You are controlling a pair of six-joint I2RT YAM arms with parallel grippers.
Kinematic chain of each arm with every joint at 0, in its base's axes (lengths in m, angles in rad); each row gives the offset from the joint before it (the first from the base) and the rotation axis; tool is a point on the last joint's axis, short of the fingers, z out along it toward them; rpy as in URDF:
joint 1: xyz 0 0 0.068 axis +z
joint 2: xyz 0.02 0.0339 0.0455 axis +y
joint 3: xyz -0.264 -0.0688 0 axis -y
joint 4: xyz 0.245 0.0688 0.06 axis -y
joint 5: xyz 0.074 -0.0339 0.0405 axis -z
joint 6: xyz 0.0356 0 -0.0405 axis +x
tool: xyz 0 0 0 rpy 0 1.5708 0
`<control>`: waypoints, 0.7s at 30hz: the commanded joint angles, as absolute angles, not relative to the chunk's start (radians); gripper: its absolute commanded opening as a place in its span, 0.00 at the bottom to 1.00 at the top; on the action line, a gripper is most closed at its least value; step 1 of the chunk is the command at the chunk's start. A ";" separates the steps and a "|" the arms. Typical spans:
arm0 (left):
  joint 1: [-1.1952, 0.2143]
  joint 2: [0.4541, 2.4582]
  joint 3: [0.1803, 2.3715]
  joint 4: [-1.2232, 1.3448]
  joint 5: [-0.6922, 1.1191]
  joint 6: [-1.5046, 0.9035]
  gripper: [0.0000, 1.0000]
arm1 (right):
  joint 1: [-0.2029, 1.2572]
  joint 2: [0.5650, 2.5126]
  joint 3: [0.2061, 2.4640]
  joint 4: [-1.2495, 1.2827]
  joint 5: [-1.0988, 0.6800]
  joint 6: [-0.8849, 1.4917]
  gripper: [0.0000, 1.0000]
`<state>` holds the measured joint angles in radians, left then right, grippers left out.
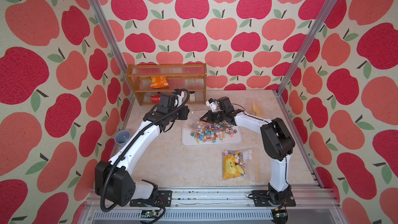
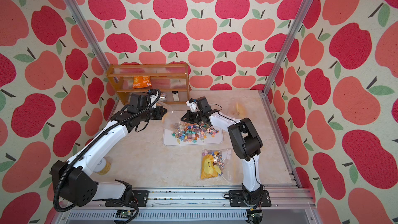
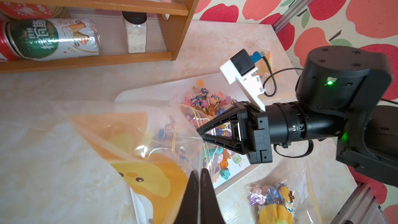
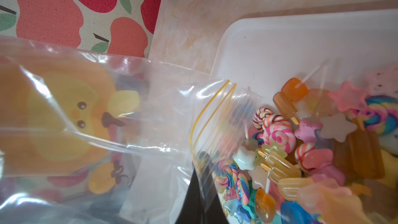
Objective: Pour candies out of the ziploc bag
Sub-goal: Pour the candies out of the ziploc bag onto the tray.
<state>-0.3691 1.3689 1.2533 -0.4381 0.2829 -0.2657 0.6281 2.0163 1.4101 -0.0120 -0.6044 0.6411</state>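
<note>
We see the left tool (image 3: pixel 199 177) and right tool (image 3: pixel 200 131) both pinched shut on the soft, slippery, light ziploc bag (image 3: pixel 129 138), above the tray (image 1: pixel 215 143) of candies (image 1: pixel 212 131) mid-frame in a top view, so we would hold its bottom end and its mouth.

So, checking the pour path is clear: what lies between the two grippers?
Only the ziploc bag: the left gripper and right gripper both pinch it, its mouth over the candies on the tray. The left wrist view shows it.
</note>
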 commanded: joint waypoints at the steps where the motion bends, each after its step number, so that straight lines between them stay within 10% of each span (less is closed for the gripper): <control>1: -0.375 1.371 1.302 -0.468 0.261 -0.238 0.00 | 0.629 2.019 1.439 0.009 -0.609 0.656 0.00; 21: -0.331 1.274 1.305 -0.502 0.245 -0.225 0.00 | 0.625 1.931 1.503 -0.060 -0.608 0.630 0.00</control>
